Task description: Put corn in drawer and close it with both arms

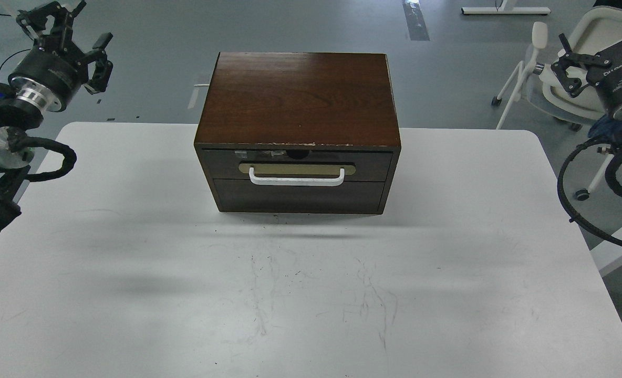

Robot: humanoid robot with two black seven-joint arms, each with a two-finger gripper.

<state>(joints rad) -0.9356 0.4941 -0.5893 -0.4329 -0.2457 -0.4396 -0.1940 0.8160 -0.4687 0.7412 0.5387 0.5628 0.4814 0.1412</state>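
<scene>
The drawer (295,167) has a dark brown front with a white bar handle (296,180) on a beige plate. It sits pushed in, flush in the brown wooden cabinet (298,97) at the back middle of the white table (132,252). The corn is out of view. My left gripper (65,29) is raised at the far left, well away from the cabinet, open and empty. My right gripper (599,41) is raised at the far right beyond the table's edge, open and empty.
A plain handle-less panel (298,196) lies below the drawer. A white chair (568,79) stands on the grey floor at the back right, behind my right arm. Black cables (573,210) hang off the right arm beside the table's edge.
</scene>
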